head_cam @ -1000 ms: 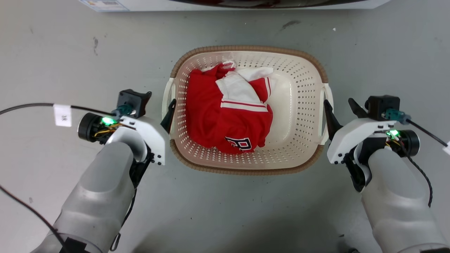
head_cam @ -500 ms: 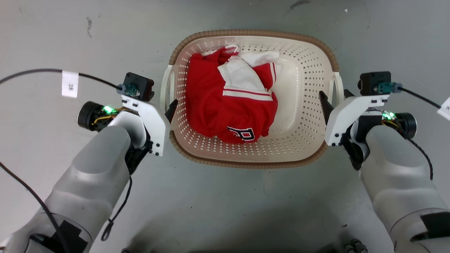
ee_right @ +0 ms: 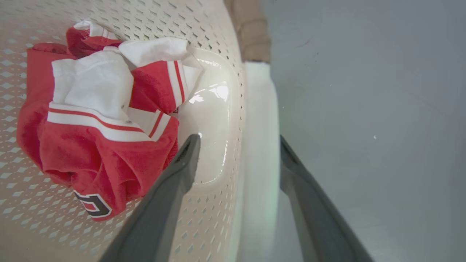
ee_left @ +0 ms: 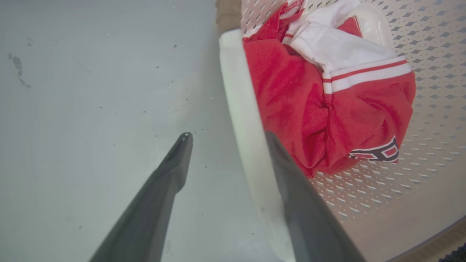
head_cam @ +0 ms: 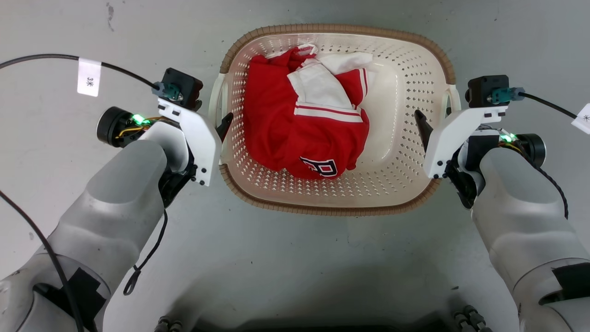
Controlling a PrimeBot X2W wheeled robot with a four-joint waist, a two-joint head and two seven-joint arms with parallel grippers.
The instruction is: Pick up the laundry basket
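Note:
The laundry basket [head_cam: 339, 210], cream with perforated walls and a brown woven-look rim, stands on the grey floor between my two arms. My left gripper [head_cam: 216, 121] is open at the basket's white left handle [head_cam: 215, 99]. In the left wrist view the handle [ee_left: 238, 102] runs between the open fingers of the left gripper [ee_left: 227, 135], one finger outside and one inside the basket. My right gripper [head_cam: 433, 115] is open at the right handle [head_cam: 455, 97]. The right gripper [ee_right: 238, 139] likewise straddles that handle [ee_right: 260, 109].
A crumpled red and white garment [head_cam: 306, 124] lies in the basket's left and middle part. Black cables [head_cam: 46, 57] run from both wrists over the floor. Part of my base [head_cam: 313, 323] shows at the bottom edge.
The camera has tilted, so the basket sits higher in the picture. Both grippers have moved down at the basket's handles.

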